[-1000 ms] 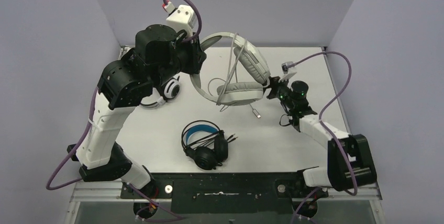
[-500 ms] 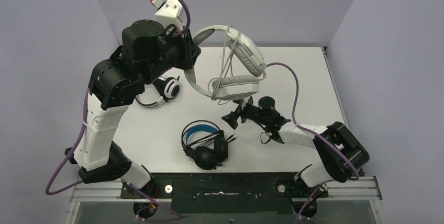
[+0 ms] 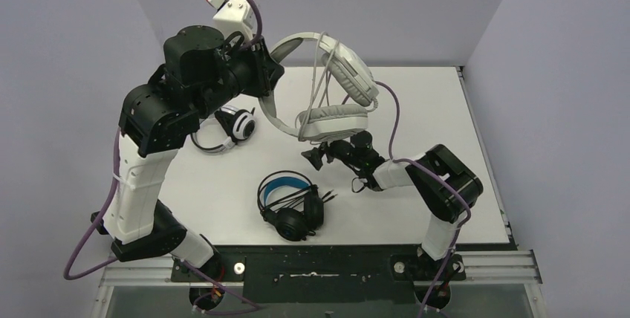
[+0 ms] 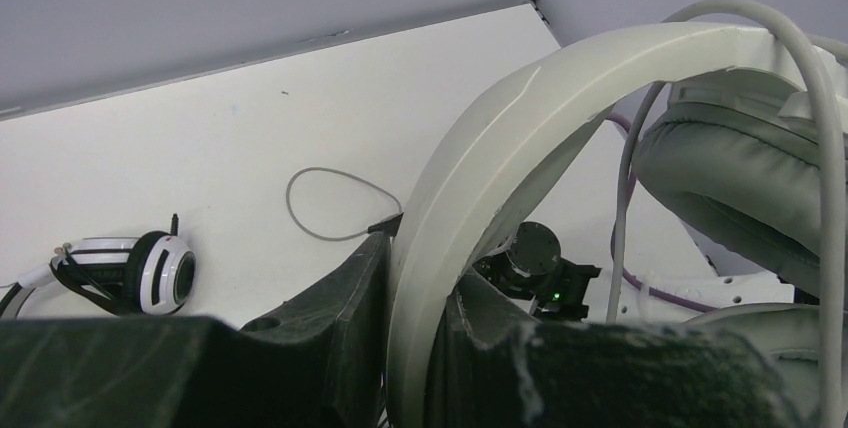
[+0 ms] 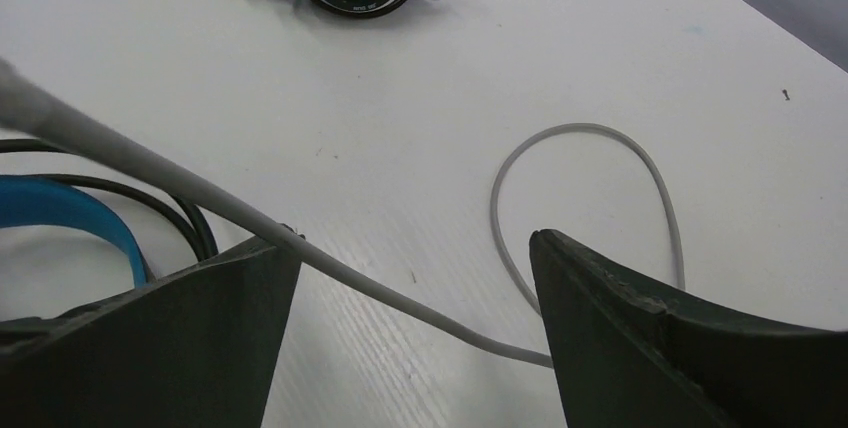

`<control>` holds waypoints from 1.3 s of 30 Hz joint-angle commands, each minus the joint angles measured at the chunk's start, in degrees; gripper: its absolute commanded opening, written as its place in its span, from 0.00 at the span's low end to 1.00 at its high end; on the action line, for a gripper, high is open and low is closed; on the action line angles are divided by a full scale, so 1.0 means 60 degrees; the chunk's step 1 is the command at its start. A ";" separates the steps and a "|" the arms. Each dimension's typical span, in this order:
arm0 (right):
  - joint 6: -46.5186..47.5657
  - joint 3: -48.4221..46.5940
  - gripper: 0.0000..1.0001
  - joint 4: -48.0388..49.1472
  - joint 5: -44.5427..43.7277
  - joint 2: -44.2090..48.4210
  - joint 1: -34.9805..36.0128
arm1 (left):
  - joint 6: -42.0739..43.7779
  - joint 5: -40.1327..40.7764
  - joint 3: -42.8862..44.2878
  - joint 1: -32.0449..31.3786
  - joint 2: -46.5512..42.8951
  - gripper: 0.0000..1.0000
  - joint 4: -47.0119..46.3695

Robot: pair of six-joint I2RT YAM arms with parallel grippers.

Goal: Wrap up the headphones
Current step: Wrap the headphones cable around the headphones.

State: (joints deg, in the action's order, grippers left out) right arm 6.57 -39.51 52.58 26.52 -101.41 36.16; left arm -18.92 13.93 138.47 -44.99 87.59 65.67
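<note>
Headphones, the large white pair [image 3: 336,119], hang a little higher and further toward 10 o'clock than a second ago, carried there by the left tool [image 3: 266,74]. That tool stays clenched on the headband, which the left wrist view shows pinched between its dark fingers [image 4: 335,318]. The bigger change is on the other side. The right arm, then stretched out toward 3 o'clock with its tool beside the lower ear cup, has folded its elbow and swung in. The right tool [image 3: 312,156] now sits low near the centre of the surface [image 3: 446,110], just under that cup, with its jaws released and wide apart.

At 6 o'clock from the right tool lies the black pair [image 3: 290,200] with its blue-lined band, near it but apart. The small white pair [image 3: 236,125] with black cup centres rests at 9 o'clock, partly hidden behind the left arm in the top view. In the right wrist view the pale cable [image 5: 200,183] slants down across the gap between the open fingers without being gripped. It then curls into a loop lying flat on the surface.

The large pair is tilted, one padded cup turned down, the other up at 12 o'clock. Turns of its cable cross over the band and cup.
</note>
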 commanded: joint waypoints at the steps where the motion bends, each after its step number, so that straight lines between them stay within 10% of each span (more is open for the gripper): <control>1: -0.0797 -0.0630 0.78 0.1306 -0.0139 -0.0366 0.0049 | -0.0547 -0.0389 0.0549 0.0280 -0.0322 0.00 -0.1163; 5: -0.1915 -0.0531 0.16 -0.0012 -0.0239 -0.0074 0.0036 | -0.0809 -0.0682 0.0927 0.1019 0.0080 0.00 -0.1432; 7: -0.2305 -0.0226 0.01 -0.0844 -0.0526 0.0350 0.0077 | -0.1112 -0.0754 0.0999 0.1533 0.0288 0.00 -0.1784; 23: -0.2057 0.1325 0.00 -0.7636 -0.3352 0.5959 0.2346 | -0.1665 0.2819 -0.1318 0.2851 0.0602 0.00 -0.6933; 39: -0.1523 -0.0890 0.00 -1.1858 -0.5202 0.8829 0.3748 | -0.0859 0.5167 -0.2509 0.2388 0.2539 0.00 -0.8555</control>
State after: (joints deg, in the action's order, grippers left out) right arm -4.25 -40.42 -11.77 -2.57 -48.51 57.04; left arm -19.14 39.31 120.84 -30.35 100.75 26.26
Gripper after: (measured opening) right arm 0.064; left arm 0.180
